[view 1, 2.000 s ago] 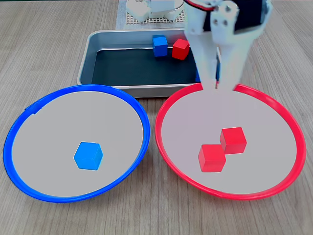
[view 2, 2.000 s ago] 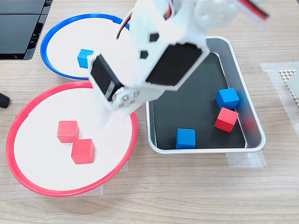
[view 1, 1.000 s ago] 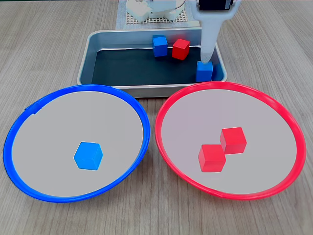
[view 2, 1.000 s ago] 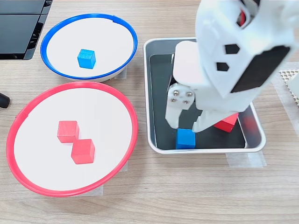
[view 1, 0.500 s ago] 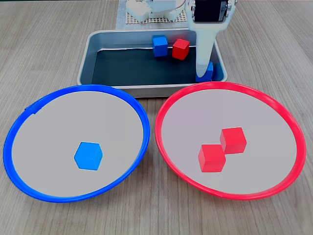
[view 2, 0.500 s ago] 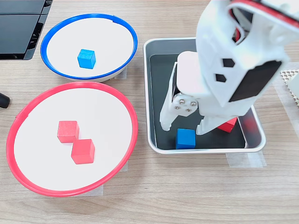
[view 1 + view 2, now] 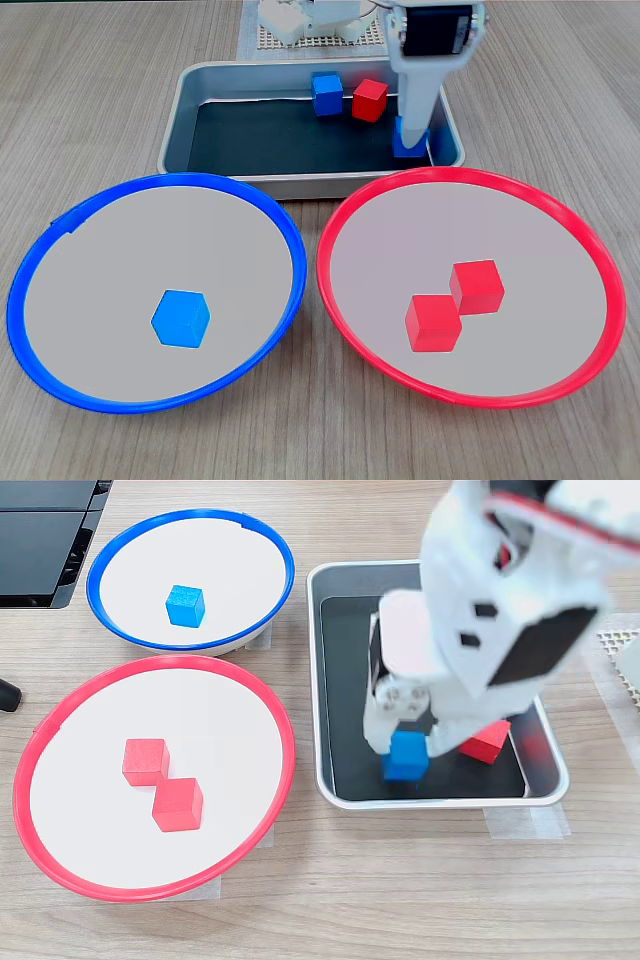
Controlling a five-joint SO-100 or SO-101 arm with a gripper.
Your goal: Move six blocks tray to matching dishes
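My gripper (image 7: 410, 138) (image 7: 405, 748) is shut on a blue block (image 7: 407, 142) (image 7: 405, 756), held just above the black floor at the tray's (image 7: 185, 110) (image 7: 316, 680) corner nearest the red dish. Another blue block (image 7: 327, 93) and a red block (image 7: 369, 100) (image 7: 487, 742) rest at the tray's far side. The blue-rimmed dish (image 7: 110, 250) (image 7: 230, 550) holds one blue block (image 7: 181, 318) (image 7: 185, 605). Two red blocks (image 7: 476, 286) (image 7: 146, 761) lie touching in the red-rimmed dish (image 7: 540, 220) (image 7: 230, 720).
The white mesh robot base (image 7: 300, 35) (image 7: 625, 650) stands behind the tray. A black device (image 7: 45, 530) lies beside the blue dish, and a small dark object (image 7: 5, 693) sits at the frame edge. The dishes nearly touch each other and the tray.
The arm swung from over the red dish into the tray, lowered its open fingers around the corner blue block, shut on it and raised it slightly.
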